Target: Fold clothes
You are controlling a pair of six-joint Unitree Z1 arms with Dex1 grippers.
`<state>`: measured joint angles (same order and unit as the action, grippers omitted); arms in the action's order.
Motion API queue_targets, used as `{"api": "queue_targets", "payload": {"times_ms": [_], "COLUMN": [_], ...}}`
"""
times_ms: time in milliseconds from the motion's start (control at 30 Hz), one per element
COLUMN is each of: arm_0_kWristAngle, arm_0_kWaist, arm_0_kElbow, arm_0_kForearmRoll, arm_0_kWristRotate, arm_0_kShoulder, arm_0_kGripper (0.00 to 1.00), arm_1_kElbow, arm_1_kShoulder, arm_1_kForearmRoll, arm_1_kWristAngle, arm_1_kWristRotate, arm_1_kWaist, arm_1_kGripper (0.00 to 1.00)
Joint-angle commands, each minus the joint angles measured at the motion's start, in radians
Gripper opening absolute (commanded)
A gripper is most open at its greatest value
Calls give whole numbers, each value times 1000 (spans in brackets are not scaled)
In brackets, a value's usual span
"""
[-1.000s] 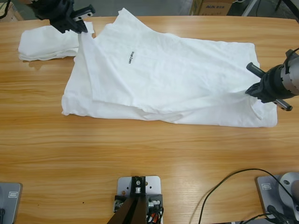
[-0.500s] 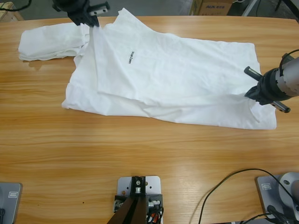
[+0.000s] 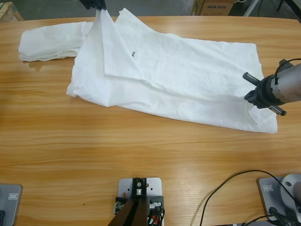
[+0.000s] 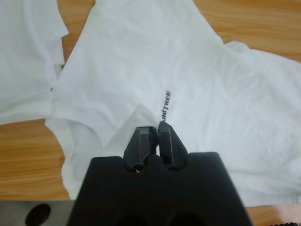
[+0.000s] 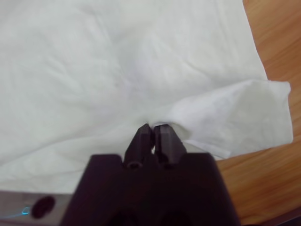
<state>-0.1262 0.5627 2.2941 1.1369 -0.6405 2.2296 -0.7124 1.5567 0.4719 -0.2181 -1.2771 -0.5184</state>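
Both pincers grip the shirt (image 3: 178, 80) spread on the bench (image 3: 141, 150): left pincer (image 4: 154, 129) clamped on a lifted edge, right pincer (image 5: 151, 129) on the hem. Carry both together, level, keeping the fold line taut and clear of the bundle (image 3: 49, 41).

The long wooden table (image 3: 141, 155) is filling almost the whole high view, its light grain running from 9 o'clock to 3 o'clock. A cardboard box (image 3: 211, 7) with dark lettering is standing behind the table's far edge at about 1 o'clock. A black cable (image 3: 225, 188) is lying in a curve on the wood at about 5 o'clock. At 11 o'clock a pale wooden object (image 3: 7, 10) is showing only partly; I cannot tell what it is.
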Motion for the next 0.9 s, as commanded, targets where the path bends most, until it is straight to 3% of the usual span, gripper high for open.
{"api": "queue_targets", "payload": {"times_ms": [33,233,567,600,633,667,700,733,800,900], "arm_0_kWristAngle": [23,22,21,20,20,17,1,-32,-90,-173], "arm_0_kWaist": [2,0,-2,-1,-1,-1,-3,-4,-6,-14], "arm_0_kElbow": [38,159,158,157,158,159,160,160,160,146], "arm_0_kForearmRoll": [14,19,189,205,214,218,221,223,229,301], "arm_0_kWristRotate": [20,89,80,73,64,62,62,62,62,89], "arm_0_kShoulder": [114,161,198,199,197,193,183,167,125,65], "arm_0_kGripper": [0,0,0,0,0,251,709,820,899,909], "arm_1_kElbow": [24,45,48,48,46,45,46,46,45,41], "arm_1_kShoulder": [53,44,70,68,65,56,41,25,-13,-47], "arm_1_kForearmRoll": [-14,-12,-46,-47,-47,-47,-47,-47,-47,-47], "arm_1_kWristAngle": [-26,-30,-28,-25,-22,-24,-28,-31,-30,-22], "arm_1_kWristRotate": [16,15,15,15,15,15,15,16,19,37], "arm_1_kWaist": [13,13,13,13,13,13,14,13,14,12], "arm_1_kGripper": [0,0,8,263,584,801,931,969,994,1000]}}
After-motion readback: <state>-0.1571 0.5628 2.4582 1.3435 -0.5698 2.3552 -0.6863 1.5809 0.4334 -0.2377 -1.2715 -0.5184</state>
